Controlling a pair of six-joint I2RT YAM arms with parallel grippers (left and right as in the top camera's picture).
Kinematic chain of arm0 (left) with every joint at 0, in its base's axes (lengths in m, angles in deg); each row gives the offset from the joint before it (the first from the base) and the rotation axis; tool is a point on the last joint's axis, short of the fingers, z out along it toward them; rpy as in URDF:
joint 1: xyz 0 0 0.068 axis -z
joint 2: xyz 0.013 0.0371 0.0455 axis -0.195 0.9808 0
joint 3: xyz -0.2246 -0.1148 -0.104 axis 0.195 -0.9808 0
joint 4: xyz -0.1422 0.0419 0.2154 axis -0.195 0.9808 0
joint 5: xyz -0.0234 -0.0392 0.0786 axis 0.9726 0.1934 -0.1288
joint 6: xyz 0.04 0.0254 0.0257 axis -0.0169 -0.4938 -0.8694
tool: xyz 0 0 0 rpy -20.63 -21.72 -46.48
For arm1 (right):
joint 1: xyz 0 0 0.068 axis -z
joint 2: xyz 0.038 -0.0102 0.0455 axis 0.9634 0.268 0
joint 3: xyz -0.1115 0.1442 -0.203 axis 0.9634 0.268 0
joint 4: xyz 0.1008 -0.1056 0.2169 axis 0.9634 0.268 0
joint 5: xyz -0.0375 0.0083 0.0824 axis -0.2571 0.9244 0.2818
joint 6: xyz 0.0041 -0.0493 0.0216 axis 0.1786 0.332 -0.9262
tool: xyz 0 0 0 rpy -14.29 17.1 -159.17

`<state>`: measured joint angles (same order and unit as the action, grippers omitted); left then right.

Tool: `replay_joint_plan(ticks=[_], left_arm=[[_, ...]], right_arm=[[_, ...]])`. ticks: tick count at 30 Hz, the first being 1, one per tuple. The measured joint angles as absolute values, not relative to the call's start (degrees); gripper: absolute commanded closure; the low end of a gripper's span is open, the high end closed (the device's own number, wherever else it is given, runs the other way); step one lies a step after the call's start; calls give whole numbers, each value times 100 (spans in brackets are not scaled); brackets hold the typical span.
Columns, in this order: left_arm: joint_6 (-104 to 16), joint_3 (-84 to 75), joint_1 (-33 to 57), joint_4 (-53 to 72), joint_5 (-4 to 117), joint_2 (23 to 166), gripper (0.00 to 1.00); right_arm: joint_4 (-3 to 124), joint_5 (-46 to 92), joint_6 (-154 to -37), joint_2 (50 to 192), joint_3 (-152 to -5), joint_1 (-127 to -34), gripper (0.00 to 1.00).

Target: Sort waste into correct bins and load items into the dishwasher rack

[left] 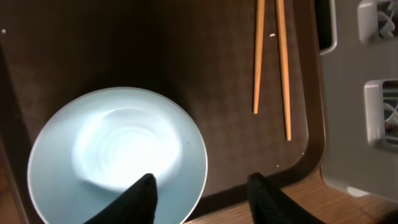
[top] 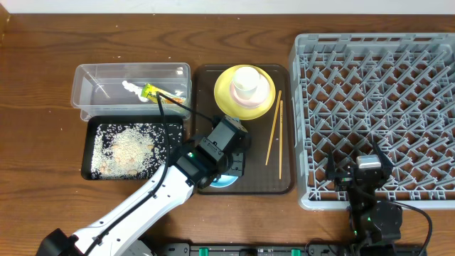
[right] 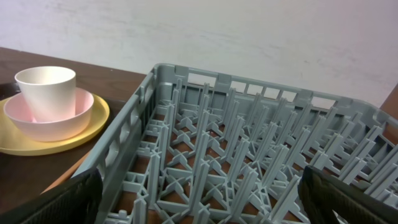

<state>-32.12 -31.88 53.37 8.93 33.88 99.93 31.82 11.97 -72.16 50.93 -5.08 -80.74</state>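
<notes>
My left gripper [top: 232,165] is open low over the near end of the brown tray. In the left wrist view its fingers [left: 202,194] straddle the right rim of the light blue bowl [left: 118,155], one inside and one outside; the bowl [top: 226,181] barely shows from overhead. The chopsticks [top: 274,132] [left: 271,62] lie on the tray to the right. A white cup [top: 245,82] [right: 46,90] in a pink dish rests on the yellow plate [top: 226,96] [right: 37,142]. My right gripper [top: 359,171] [right: 199,199] is open and empty over the grey rack's [top: 380,85] [right: 249,155] near edge.
The clear tub [top: 99,89] at back left holds the snack wrapper [top: 151,92] and a white paper wad [top: 131,87]. The black tray [top: 96,146] in front of it holds rice grains [top: 131,146]. The brown serving tray [top: 249,153] lies between the bins and the rack.
</notes>
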Motion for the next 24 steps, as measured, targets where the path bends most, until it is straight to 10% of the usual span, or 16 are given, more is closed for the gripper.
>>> replay_joint_plan(ticks=[24], left_arm=[[-3216,-3190,5335,840,3322,9993,54]], right_arm=[[3182,1197,-7216,5093,-508,-8074,1]])
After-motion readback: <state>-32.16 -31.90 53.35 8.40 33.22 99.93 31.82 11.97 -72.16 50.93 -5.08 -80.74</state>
